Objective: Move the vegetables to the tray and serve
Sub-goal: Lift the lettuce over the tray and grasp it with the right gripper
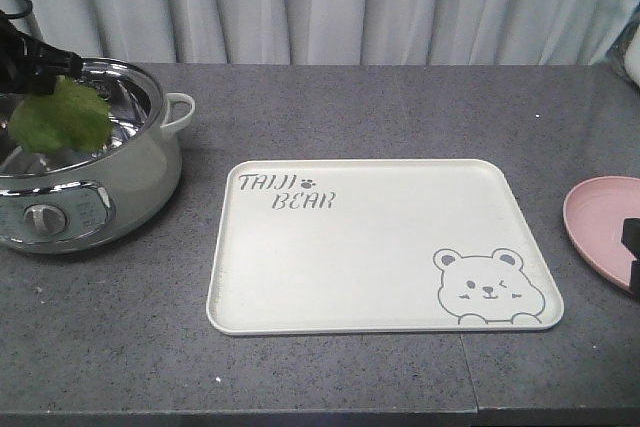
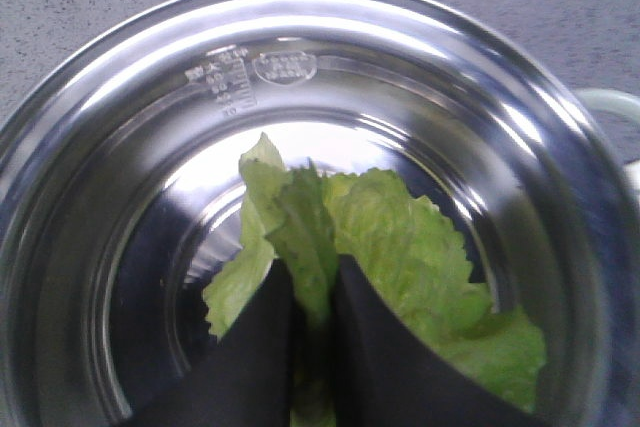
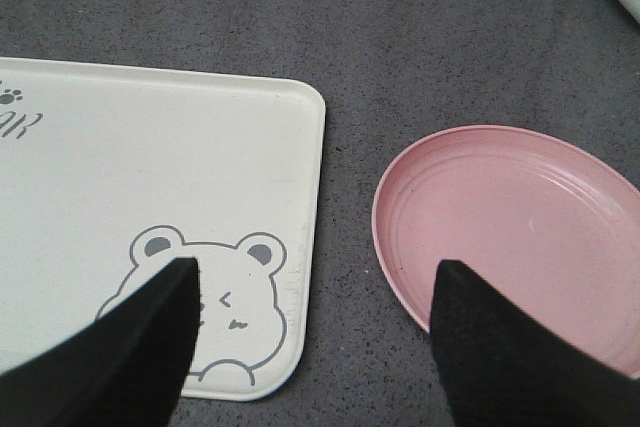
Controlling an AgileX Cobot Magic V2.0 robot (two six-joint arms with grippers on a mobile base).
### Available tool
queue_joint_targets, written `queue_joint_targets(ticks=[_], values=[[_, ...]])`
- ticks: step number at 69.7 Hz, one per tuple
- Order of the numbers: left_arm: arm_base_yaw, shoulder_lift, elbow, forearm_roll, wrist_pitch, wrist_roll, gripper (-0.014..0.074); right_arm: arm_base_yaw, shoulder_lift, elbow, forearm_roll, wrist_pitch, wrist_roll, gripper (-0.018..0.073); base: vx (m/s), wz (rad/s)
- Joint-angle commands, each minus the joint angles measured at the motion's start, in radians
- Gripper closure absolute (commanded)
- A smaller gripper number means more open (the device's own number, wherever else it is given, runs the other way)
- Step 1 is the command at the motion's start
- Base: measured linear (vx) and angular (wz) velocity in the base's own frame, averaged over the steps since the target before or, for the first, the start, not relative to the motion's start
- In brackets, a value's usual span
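Bright green crinkled lettuce, the vegetables (image 1: 58, 117) (image 2: 400, 257), hangs above the steel pot (image 1: 150, 162), pinched between the black fingers of my left gripper (image 2: 312, 272), which is shut on the leaves. In the front view the left gripper (image 1: 45, 72) sits over the pot's left side. The cream tray (image 1: 380, 247) (image 3: 120, 167) with the bear drawing lies flat mid-table with nothing on it. My right gripper (image 3: 315, 272) hovers open, one finger over the tray's bear corner, the other over the pink plate.
A round pink plate (image 1: 605, 227) (image 3: 510, 237) lies right of the tray at the table's right edge. The pot (image 2: 300, 67) is an electric cooker with a dial (image 1: 42, 217) and a side handle (image 1: 180, 107). Grey curtains hang behind the table.
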Motion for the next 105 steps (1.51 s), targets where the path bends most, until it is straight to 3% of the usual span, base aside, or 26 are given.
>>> queue_joint_targets(ticks=[1,16,32,42,49,63,69,82,88,105], values=[[-0.003,-0.146,0.047,-0.078,-0.081,0.042,0.0602,-0.003,0.003,-0.033,-0.002,-0.076,-0.004,0.0092,0.0,0.0],[-0.003,-0.363,0.244,-0.345,-0.102,0.26,0.0602,-0.003,0.003,-0.033,0.004,-0.038,0.003,0.0092,0.0,0.0],[-0.033,-0.444,0.426,-0.713,-0.092,0.527,0.0602,-0.003,0.003,-0.033,0.051,0.045,-0.007,0.0092,0.0,0.0],[-0.1,-0.443,0.487,-0.887,-0.074,0.652,0.0602,-0.003,0.015,-0.036,0.163,0.082,-0.132,0.0092,0.0,0.0],[-0.15,-0.438,0.487,-0.912,-0.075,0.676,0.0602,-0.003,0.057,-0.039,0.299,0.091,-0.264,0.0092,0.0,0.0],[-0.245,-0.392,0.485,-0.922,-0.088,0.679,0.0602,-0.003,0.22,-0.148,0.675,0.247,-0.61,0.0092,0.0,0.0],[-0.286,-0.365,0.485,-0.975,-0.119,0.703,0.0602,-0.003,0.285,-0.175,0.841,0.324,-0.762,0.0092,0.0,0.0],[-0.342,-0.325,0.484,-1.045,-0.128,0.769,0.0602,0.001,0.406,-0.178,1.165,0.495,-0.961,0.0092,0.0,0.0],[-0.343,-0.321,0.484,-1.045,-0.127,0.77,0.0602,0.042,0.451,-0.186,1.226,0.499,-0.995,0.0092,0.0,0.0],[-0.342,-0.322,0.484,-1.045,-0.127,0.77,0.0602,0.279,0.613,-0.306,1.26,0.384,-0.988,0.0119,0.0,0.0]])
